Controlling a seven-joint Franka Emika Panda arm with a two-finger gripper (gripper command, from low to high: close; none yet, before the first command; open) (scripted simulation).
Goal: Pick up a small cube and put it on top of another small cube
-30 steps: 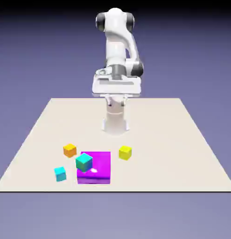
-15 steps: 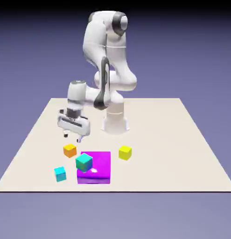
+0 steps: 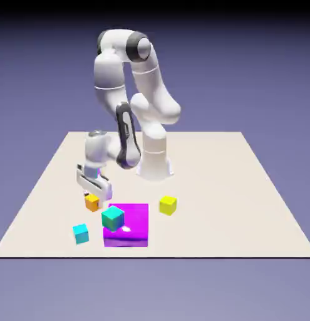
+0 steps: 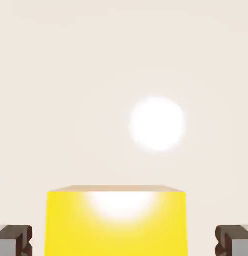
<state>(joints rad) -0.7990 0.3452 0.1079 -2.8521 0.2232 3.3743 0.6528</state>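
Fingers (image 4: 124, 241) apart, straddling small orange cube (image 3: 91, 202) on table (image 3: 245, 188), gaps both sides

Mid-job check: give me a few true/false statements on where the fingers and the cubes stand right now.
1. The gripper is down at the small orange cube. True.
2. In the hand view, the fingers touch the cube's sides. False: a gap shows on each side of the cube, between them.
3. The teal cube rests tilted on the flat magenta block. True.
4. The yellow cube is stacked on the cyan cube. False: both sit apart on the table, on opposite sides of the magenta block.
5. The orange cube is lifted off the table. False: it sits on the table.
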